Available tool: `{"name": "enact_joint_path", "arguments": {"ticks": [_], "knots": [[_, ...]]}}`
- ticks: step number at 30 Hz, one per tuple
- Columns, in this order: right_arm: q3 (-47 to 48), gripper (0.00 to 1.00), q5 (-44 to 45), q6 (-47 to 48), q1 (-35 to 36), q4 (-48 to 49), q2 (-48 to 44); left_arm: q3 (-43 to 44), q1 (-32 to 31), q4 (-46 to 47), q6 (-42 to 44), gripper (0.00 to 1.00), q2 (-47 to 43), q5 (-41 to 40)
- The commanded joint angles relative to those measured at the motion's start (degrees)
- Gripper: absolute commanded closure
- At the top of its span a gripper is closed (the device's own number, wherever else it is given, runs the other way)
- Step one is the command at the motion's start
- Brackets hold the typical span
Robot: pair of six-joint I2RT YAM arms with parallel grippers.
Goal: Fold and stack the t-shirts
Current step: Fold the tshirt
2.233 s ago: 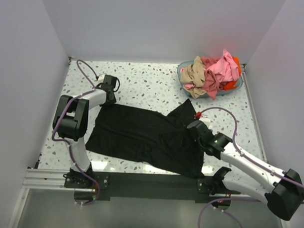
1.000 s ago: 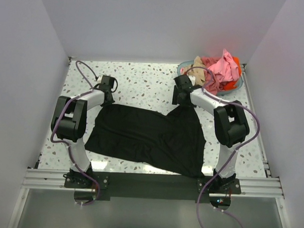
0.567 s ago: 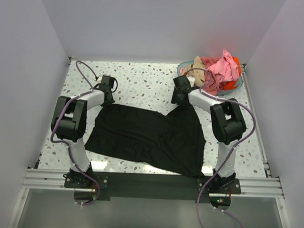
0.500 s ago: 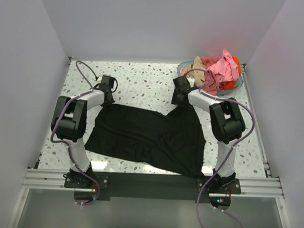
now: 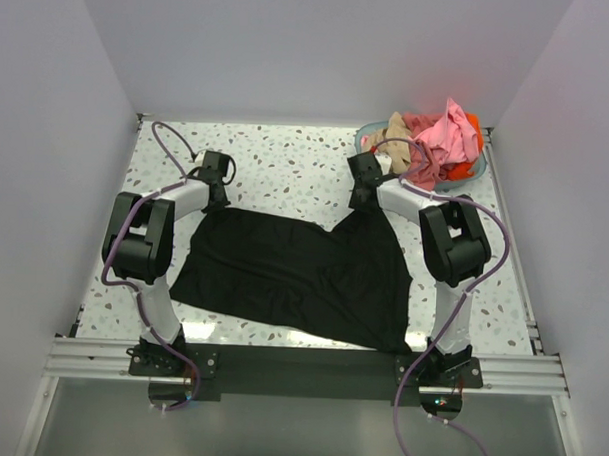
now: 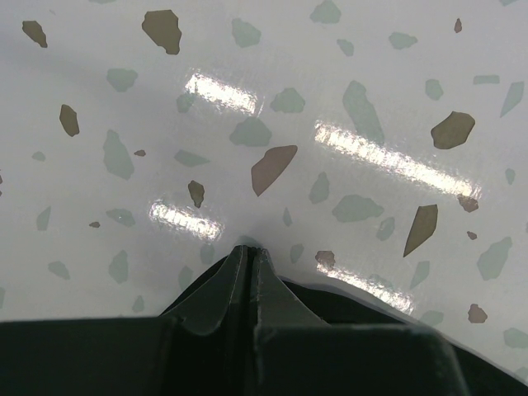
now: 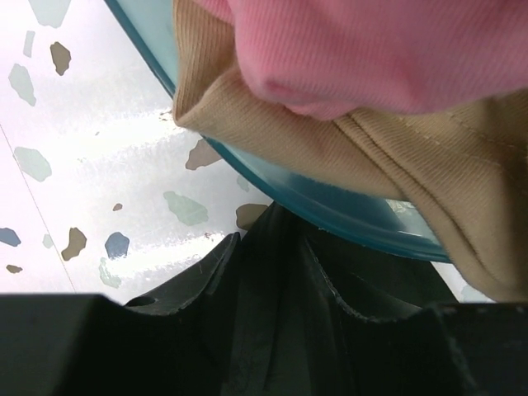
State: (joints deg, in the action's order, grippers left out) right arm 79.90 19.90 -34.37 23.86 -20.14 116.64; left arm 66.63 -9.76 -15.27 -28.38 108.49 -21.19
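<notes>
Left arm [image 5: 144, 237] elbow raised, reaching toward 1 o'clock; left tool [image 6: 247, 252] fully closed. Right arm [image 5: 452, 238] reaching toward 11 o'clock; right tool [image 7: 268, 241] partly open.

The top camera looks down from above and behind the arms at the whole table [image 5: 287, 157]. Each wrist camera sits close behind its claw, facing ahead. The left claw [image 6: 250, 247] has bare table beyond it, and the right claw [image 7: 268, 239] has the basket [image 7: 330, 214]. Top and right views share basket and shirt [image 5: 303, 273].

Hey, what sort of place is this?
Probably a robotics lab test cell: left arm and right arm bolted to a metal rail, plain white walls boxing in a speckled table, a basket of shirts, a black t-shirt laid out.
</notes>
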Motion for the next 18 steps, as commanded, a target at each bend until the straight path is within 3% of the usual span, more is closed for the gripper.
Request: {"name": "enact_joint_path", "arguments": {"ticks": [1,12,18], "knots": [[0.3,0.63,0.8,-0.9,-0.3,1.0,-0.4,-0.4,0.5,2.1,0.0,1.0,-2.0,0.4],[0.7,0.55,1.4,-0.3,-0.5,-0.2,-3.2,0.3,0.6,1.8,0.2,1.0,-2.1,0.3],[1.0,0.59,0.9,-0.3,-0.6,0.0,-3.9,0.2,0.7,1.8,0.2,1.0,-2.1,0.4]]}}
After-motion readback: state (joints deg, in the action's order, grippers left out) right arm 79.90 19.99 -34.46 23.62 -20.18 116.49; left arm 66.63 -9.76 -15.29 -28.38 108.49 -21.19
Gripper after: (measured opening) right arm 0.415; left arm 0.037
